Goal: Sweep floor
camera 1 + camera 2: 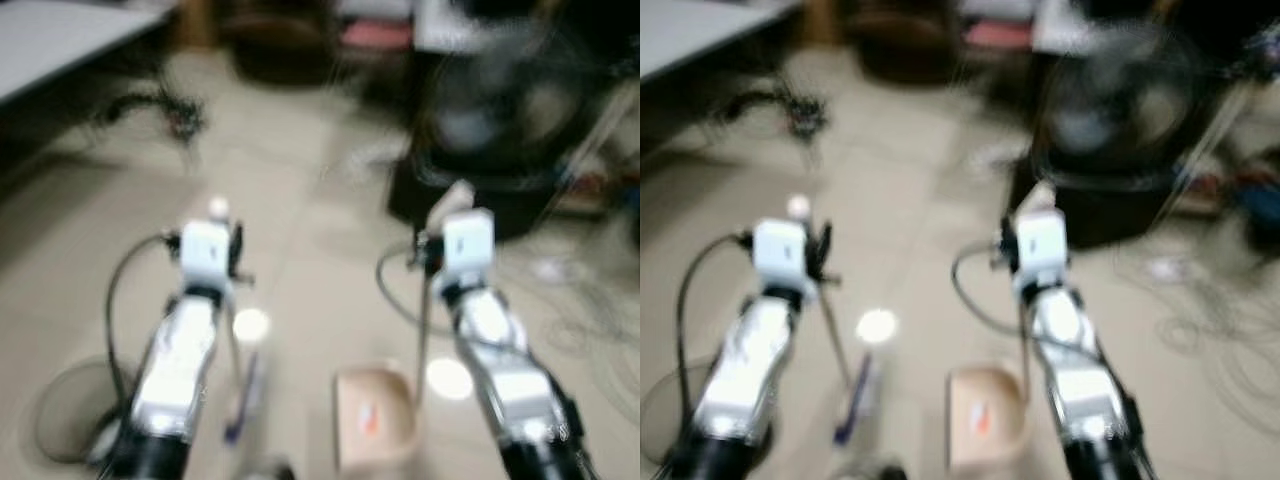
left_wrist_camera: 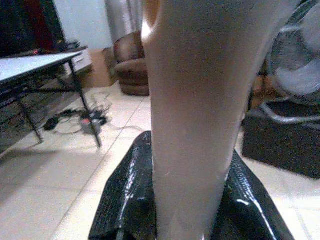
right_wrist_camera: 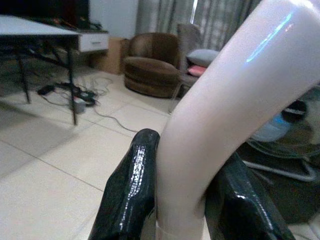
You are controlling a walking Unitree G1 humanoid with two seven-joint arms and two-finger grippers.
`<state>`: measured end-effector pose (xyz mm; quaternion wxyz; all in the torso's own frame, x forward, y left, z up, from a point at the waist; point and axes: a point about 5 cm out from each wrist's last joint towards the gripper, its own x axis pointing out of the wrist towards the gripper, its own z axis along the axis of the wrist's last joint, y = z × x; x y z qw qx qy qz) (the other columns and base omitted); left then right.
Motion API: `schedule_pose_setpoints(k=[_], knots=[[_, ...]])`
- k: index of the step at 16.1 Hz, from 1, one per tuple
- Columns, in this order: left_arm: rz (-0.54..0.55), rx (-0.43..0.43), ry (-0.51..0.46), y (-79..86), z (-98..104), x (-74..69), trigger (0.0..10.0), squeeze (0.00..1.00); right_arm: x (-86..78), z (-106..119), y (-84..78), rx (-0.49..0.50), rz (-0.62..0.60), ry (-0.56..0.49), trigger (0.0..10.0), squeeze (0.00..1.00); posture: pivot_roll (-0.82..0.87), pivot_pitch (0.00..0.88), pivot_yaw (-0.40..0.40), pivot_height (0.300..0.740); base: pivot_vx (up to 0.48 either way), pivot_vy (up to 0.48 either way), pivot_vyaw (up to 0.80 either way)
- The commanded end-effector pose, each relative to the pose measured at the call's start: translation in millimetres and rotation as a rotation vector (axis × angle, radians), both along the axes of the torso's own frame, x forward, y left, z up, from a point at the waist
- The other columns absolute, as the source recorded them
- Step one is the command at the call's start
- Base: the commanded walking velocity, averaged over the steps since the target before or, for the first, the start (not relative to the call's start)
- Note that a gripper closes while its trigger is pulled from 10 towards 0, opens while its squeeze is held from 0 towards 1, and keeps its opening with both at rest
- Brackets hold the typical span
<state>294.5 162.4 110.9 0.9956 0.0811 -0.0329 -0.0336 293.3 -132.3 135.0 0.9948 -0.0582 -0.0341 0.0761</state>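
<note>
Both tools held, mid-stride.
Left pincer (image 2: 187, 220) pinches the broom handle (image 2: 195, 100), right pincer (image 3: 182, 210) the dustpan handle (image 3: 220, 110); stiff, light, probably slippery plastic.

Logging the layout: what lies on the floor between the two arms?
In the blurred left eye view, between the left arm and right arm lie bare tile, a beige dustpan and a thin purple-tipped broom stick.

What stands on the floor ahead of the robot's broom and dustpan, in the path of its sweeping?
A fan on a dark box stands ahead to the right, with loose cables beside it. Ahead of the left gripper, holding the broom handle, loose cables lie on the tiles by the table.
</note>
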Motion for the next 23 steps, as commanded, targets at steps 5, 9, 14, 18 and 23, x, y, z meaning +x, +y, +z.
schedule_pose_setpoints(k=[5, 9, 14, 18, 23], knots=[[-0.016, 0.042, -0.034, 0.8, 9.4, 2.5, 10.0, 0.0, -3.5, 1.7, 0.1, 0.029, -0.006, -0.017, 10.0, 0.0, -0.01, 0.056, 0.058, 0.74, 0.0, 0.411, 0.0], [-0.048, 0.129, -0.035, -9.1, 8.6, 3.1, 10.0, 0.0, -6.7, 0.2, -5.2, 0.033, -0.039, -0.017, 10.0, 0.0, -0.02, 0.049, 0.083, 0.74, 0.0, -0.36, 0.0], [-0.061, 0.042, -0.037, -15.5, 10.2, 5.6, 10.0, 0.0, -7.7, 0.9, -10.7, 0.029, -0.067, -0.026, 10.0, 0.0, -0.04, 0.039, 0.095, 0.74, 0.0, -0.288, 0.0], [-0.052, 0.05, -0.034, -14.5, 10.5, 4.8, 10.0, 0.0, -6.6, 0.5, -13.2, -0.003, -0.082, -0.014, 10.0, 0.0, -0.04, 0.031, 0.088, 0.74, 0.0, 0.0, 0.0], [-0.042, -0.008, -0.071, -17.1, 17.2, 6.9, 10.0, 0.0, -4.8, 0.8, -15.9, 0.036, -0.106, -0.006, 10.0, 0.0, -0.04, 0.023, 0.087, 0.74, 0.19, 0.0, -0.31]])
